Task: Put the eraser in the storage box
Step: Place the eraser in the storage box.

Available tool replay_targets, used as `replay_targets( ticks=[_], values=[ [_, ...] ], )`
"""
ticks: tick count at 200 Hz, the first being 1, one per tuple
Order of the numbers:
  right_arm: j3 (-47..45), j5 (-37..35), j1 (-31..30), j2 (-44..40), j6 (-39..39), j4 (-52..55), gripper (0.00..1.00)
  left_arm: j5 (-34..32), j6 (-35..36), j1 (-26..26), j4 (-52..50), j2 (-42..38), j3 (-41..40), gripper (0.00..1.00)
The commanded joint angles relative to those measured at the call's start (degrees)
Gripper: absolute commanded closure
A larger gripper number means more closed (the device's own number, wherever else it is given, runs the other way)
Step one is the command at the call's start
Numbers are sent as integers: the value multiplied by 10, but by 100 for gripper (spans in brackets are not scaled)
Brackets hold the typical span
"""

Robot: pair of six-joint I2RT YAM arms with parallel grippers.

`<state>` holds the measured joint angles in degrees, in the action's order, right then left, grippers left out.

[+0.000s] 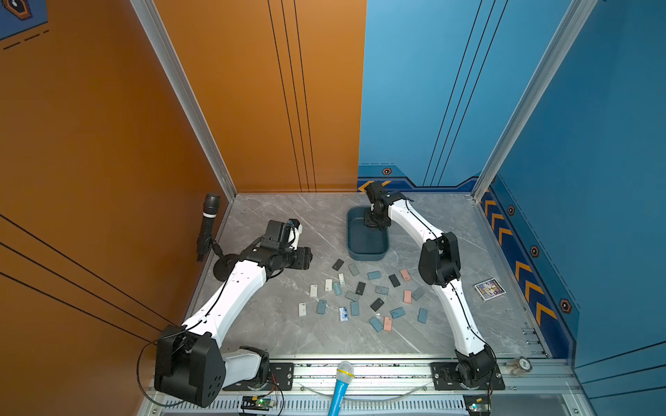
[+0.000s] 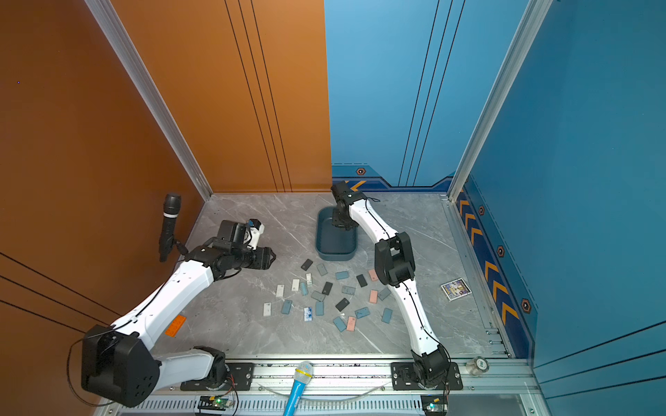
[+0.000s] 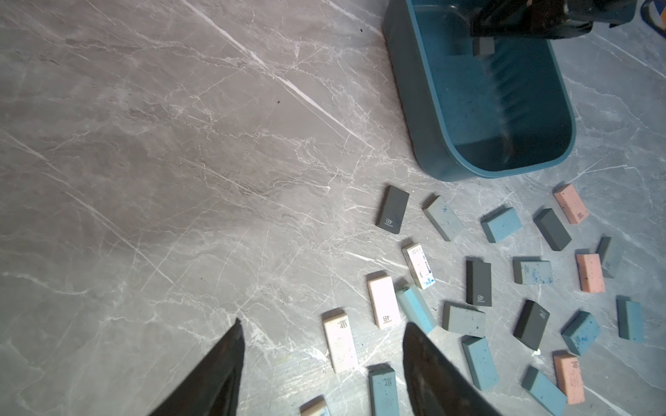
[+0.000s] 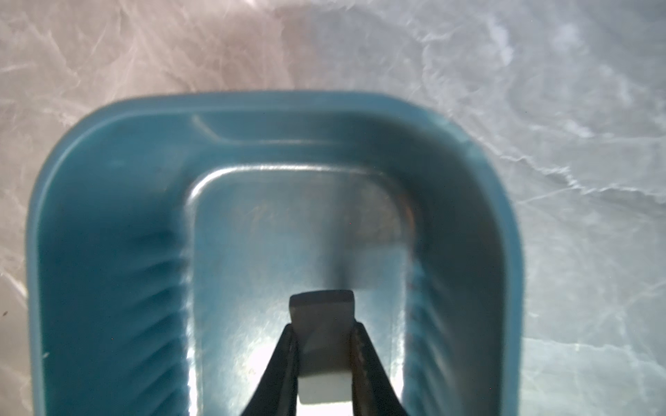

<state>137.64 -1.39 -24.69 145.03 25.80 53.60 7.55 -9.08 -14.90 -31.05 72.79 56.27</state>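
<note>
The dark teal storage box (image 1: 367,256) (image 2: 335,256) stands at the back middle of the marble table. My right gripper (image 4: 323,326) (image 1: 374,225) hangs inside the storage box (image 4: 108,180), shut on a grey eraser (image 4: 322,309) that is held above the floor of the box. The left wrist view shows that eraser (image 3: 483,46) below the black fingers, over the box (image 3: 425,108). My left gripper (image 3: 322,322) is open and empty above the table, left of the box. Several loose erasers (image 1: 360,299) (image 3: 479,282) lie scattered in front of the box.
A black microphone (image 1: 207,227) on a stand is at the left edge. A blue microphone (image 1: 340,385) lies on the front rail. A printed card (image 1: 489,289) lies at the right. An orange piece (image 2: 175,326) lies beside the left arm (image 2: 169,299).
</note>
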Motion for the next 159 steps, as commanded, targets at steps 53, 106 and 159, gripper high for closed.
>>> replay_targets(
  ticks=[53, 106, 159],
  values=[
    [47, -10, 24, 32, 19, 4, 76, 1, 0, 19, 2, -1, 5, 30],
    [52, 0, 23, 42, 18, -10, 76, 8, -4, 18, 2, 0, 6, 30],
    [60, 3, 25, 50, 21, -14, 72, 8, -3, 19, 2, -3, 6, 30]
  ],
)
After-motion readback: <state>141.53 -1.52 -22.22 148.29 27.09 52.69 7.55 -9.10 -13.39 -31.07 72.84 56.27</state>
